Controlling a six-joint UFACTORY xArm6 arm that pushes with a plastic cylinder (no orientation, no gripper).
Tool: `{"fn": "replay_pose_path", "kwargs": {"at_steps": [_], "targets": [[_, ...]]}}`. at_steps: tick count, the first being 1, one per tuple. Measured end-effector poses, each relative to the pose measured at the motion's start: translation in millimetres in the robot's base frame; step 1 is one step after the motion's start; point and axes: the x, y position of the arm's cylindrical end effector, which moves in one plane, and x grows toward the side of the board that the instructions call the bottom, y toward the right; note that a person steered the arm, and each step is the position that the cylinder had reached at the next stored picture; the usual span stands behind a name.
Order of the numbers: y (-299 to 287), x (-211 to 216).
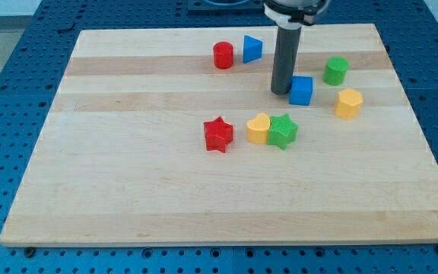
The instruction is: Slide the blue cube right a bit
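My tip is resting on the counter, touching the blue cube just to its right; no gripper is showing.

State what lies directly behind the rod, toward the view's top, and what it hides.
Behind the rod only bare board shows; no block is visible there. My tip sits against the blue cube's left side. The board strip the rod covers cannot be seen.

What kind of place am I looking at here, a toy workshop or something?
More likely a robotics lab bench. A wooden board lies on a blue perforated metal table, the kind used to bolt down equipment. My tip sits just left of the blue cube, among other small coloured blocks for pushing tests.
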Motion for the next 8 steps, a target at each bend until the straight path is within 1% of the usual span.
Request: {"fn": "replay_pose_path", "kwargs": {"at_steps": [1, 2, 3, 4, 6, 8], "targets": [[-3.1, -2.4], [-24.1, -4.4], [-42.0, 4.4], [-46.2, 19.2], [-39.2, 23.3], [-10.1, 23.3]]}}
